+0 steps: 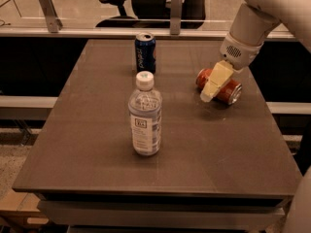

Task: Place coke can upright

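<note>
**Gripper down at the red can**

Gripper (212,87) is low on the right side of the table (87,130), right at the coke can (227,91). Its pale yellow part slants down across the front of the can and hides the can's middle. It looks like it touches the can, but I cannot tell if it is squeezing the can or just resting there. The big white arm (252,25) comes down to it from the top right corner.

Closest to us is a water bottle (145,118). It stands up straight near the middle of the table. It is clear, with a white cap and a small label.

Farther back and to the right is the coke can. It is red and lies on its side on the table. One silver end points to the right and a bit toward us. It is well apart from the bottle.

Farther back again, behind the bottle, is a blue can (145,52). It stands up straight near the back edge of the table, well apart from the red can.

Behind the table two metal posts (47,8) stick up from a rail. Past them is a dark chair (119,0).
</note>
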You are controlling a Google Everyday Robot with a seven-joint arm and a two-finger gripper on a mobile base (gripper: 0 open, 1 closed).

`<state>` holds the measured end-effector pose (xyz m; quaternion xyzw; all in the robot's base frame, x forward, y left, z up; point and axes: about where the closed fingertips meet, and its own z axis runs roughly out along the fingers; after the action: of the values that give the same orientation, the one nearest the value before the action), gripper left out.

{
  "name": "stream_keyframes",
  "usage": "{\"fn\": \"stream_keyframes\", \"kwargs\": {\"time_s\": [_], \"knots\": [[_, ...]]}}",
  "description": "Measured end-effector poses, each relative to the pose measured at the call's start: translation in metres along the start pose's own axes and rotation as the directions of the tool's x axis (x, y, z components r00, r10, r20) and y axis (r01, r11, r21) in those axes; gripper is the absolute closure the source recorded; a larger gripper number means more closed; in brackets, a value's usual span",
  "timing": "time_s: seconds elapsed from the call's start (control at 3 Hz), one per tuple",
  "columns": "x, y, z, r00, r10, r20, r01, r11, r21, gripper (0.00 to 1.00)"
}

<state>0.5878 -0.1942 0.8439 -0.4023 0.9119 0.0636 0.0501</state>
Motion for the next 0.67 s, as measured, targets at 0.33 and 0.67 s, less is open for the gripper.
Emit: {"fn": "stream_keyframes", "kwargs": {"time_s": [0.33,0.67], "knots": [[-0.0065,0.0006,0.0080,1.000,-0.004,-0.010,0.004,1.0000,-0.006,0.00],[-0.0114,0.0008,0.0117,1.000,-0.014,-0.015,0.014,0.9999,0.000,0.18]]}}
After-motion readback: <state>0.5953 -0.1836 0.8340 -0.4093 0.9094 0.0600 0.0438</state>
